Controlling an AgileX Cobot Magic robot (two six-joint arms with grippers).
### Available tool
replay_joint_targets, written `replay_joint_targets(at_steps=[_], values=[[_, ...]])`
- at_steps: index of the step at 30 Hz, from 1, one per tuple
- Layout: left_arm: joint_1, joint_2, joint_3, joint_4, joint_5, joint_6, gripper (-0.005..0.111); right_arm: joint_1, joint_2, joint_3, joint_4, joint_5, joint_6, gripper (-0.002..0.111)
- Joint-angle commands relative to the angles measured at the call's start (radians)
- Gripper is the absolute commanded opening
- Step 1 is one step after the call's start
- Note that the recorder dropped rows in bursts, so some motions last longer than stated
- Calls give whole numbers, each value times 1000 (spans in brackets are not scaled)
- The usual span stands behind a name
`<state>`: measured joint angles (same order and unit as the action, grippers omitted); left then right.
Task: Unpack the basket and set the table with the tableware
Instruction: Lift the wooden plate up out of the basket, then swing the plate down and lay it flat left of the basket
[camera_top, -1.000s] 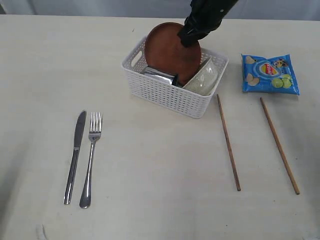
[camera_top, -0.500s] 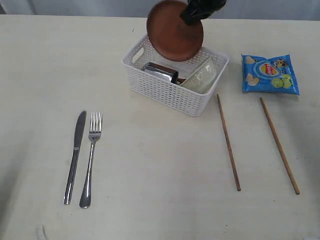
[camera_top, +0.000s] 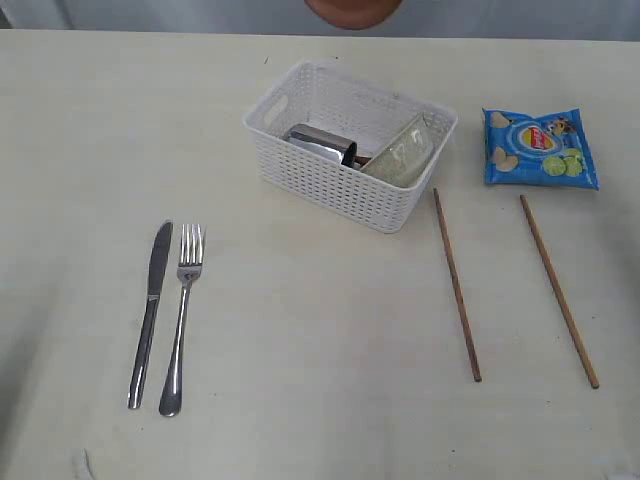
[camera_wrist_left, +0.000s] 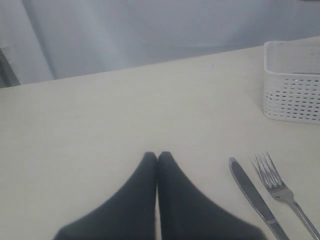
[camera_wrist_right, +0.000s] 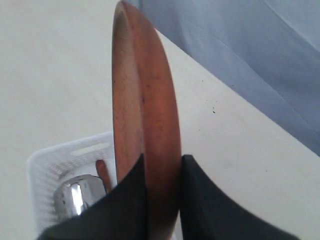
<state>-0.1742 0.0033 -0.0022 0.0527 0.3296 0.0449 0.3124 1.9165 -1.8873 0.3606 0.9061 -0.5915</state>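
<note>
My right gripper (camera_wrist_right: 163, 159) is shut on the rim of the round reddish-brown plate (camera_wrist_right: 145, 90), which stands on edge high above the white basket (camera_wrist_right: 55, 165). In the exterior view only the plate's lower edge (camera_top: 352, 12) shows at the top, and the gripper is out of frame. The basket (camera_top: 330, 190) holds a steel cup (camera_top: 320, 143) lying on its side, a white bowl (camera_top: 405, 152) and a reddish-brown spoon (camera_wrist_right: 102, 172). Knife (camera_top: 150, 310) and fork (camera_top: 181, 315) lie side by side at the front left. Two chopsticks (camera_top: 456, 285) (camera_top: 558, 290) lie at the right. My left gripper (camera_wrist_left: 158, 156) is shut and empty above the table, near the knife (camera_wrist_left: 252, 195).
A blue chip bag (camera_top: 540, 147) lies flat to the right of the basket, behind the chopsticks. The pale cream table (camera_top: 320, 330) stretches bare between the cutlery and the chopsticks. A grey backdrop runs behind the table's far edge.
The right gripper has lifted the plate up out of the basket, nearly out of the exterior view's top. The cup and bowl beneath it are now uncovered.
</note>
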Motion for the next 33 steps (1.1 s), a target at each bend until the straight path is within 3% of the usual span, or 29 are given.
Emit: replay_joint_targets(at_steps=[1,7,12,18,22,28,33], values=[[2,-3,2,-2,-8,0,0,-23,-78,-7,13,79,130,0],[2,-3,2,-2,-8,0,0,-29,-163,39,76,260,187,0],[2,-3,2,-2,-8,0,0,-29,-289,180,155,287,225,0],[2,-3,2,-2,-8,0,0,-29,-427,467,273,311,238,0],[2,-3,2,-2,-8,0,0,-29,-492,714,482,275,168,0],[2,-3,2,-2,-8,0,0,-29,-481,1016,612,207,84,0],[2,-3,2,-2,-8,0,0,-29,-429,1148,660,139,41,0]])
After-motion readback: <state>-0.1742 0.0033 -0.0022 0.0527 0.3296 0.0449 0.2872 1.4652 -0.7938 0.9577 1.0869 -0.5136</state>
